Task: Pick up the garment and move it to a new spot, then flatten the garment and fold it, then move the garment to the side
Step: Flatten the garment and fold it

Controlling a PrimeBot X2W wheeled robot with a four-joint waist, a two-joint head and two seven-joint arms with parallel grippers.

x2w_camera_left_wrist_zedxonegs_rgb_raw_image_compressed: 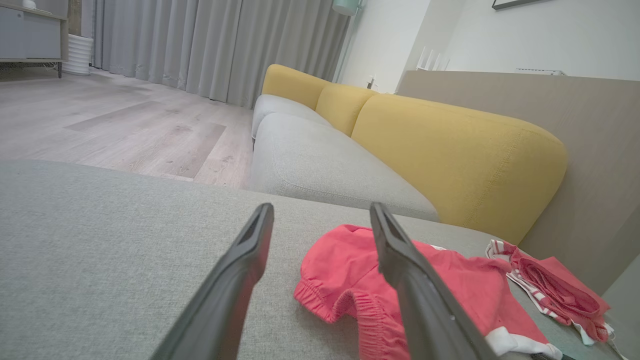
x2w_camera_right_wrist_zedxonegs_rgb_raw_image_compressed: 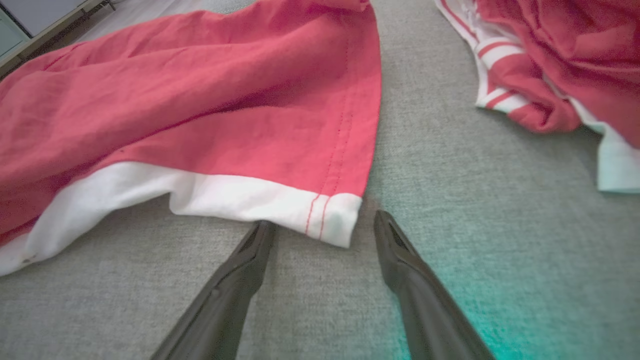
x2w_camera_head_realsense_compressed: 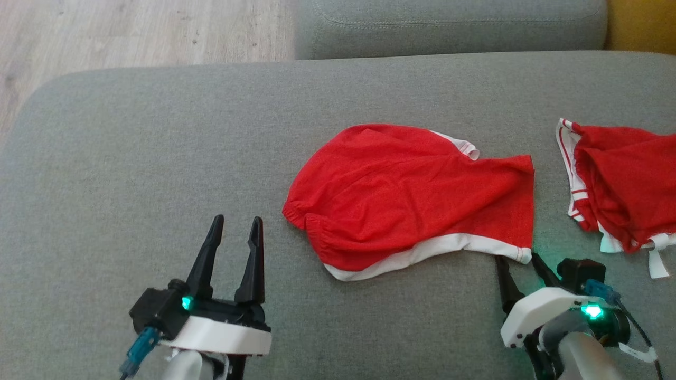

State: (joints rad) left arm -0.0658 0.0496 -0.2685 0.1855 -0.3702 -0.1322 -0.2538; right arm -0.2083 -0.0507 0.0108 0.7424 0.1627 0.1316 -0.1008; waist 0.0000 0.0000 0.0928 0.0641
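On the grey sofa seat [x2w_camera_head_realsense_compressed: 132,158] the red garment [x2w_camera_head_realsense_compressed: 412,195] lies rumpled, its white-hemmed corner just ahead of the wide-open, empty right end effector [x2w_camera_head_realsense_compressed: 516,258]. The left end effector [x2w_camera_head_realsense_compressed: 237,219] is equally open and empty, with the garment to its right. The pick-up seems pending; next, advance and close on that corner.

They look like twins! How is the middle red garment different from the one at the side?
The middle garment lies spread out; the side garment is bunched up. The middle garment has one wide white band; the side garment has thin red-and-white stripes. The right gripper sits at the middle garment's corner, away from the side garment. Both are red, on the grey cushion.
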